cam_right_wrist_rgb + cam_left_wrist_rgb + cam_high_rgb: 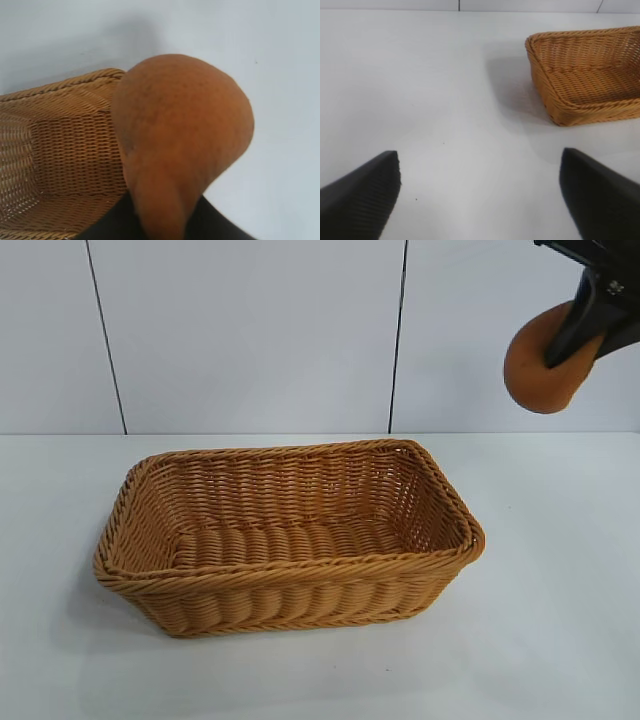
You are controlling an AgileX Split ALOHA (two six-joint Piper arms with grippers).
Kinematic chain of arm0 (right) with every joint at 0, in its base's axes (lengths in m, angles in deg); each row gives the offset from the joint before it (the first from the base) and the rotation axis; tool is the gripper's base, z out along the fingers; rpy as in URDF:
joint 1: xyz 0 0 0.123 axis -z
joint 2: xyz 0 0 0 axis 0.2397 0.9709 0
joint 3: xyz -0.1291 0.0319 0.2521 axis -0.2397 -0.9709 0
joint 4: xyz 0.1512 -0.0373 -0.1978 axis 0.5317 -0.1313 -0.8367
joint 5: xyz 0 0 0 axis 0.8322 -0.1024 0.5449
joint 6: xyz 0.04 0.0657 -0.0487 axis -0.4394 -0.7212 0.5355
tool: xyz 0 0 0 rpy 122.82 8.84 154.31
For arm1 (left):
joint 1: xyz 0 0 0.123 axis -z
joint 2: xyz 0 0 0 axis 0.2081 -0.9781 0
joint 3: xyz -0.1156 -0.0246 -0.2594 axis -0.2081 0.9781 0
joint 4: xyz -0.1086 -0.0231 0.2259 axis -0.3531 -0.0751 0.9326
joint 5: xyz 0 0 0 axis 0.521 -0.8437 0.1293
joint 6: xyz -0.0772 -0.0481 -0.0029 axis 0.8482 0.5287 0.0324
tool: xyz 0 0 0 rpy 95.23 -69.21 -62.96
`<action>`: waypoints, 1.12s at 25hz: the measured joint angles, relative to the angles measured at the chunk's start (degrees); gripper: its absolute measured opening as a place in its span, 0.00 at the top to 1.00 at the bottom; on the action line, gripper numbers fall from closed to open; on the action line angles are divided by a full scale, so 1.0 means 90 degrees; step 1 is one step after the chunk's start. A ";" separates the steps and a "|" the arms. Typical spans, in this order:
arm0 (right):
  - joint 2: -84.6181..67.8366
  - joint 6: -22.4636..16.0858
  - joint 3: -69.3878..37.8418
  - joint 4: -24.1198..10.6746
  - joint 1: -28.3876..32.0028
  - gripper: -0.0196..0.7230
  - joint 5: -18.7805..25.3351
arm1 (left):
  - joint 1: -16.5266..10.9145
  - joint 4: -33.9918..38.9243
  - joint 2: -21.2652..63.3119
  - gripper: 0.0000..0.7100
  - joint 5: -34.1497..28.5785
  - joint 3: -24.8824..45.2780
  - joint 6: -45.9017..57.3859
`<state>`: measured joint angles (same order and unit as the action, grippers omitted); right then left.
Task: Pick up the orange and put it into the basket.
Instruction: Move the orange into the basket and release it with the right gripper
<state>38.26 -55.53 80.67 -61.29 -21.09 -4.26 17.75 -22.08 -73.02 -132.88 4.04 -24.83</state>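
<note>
Orange-skinned, the orange (pixel 538 362) hangs pinched in the right end effector (pixel 572 340) beyond the basket (pixel 300 590) rim; early release risks missing.

The left end effector (pixel 480 195) is spread, empty.

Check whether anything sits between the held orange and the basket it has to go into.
Nothing visible does. The right gripper holds the orange in the air, above and to the right of the basket, whose inside is empty. The left gripper hangs open over bare table.
</note>
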 joint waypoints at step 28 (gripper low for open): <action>0.2506 -0.0187 -0.0015 0.0193 -0.3134 0.89 -0.2513 | 0.0000 0.0000 0.0000 0.13 0.0000 0.0000 0.0000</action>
<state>60.81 -57.21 80.53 -59.56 -49.30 -26.87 17.75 -22.08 -73.02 -132.88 4.04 -24.83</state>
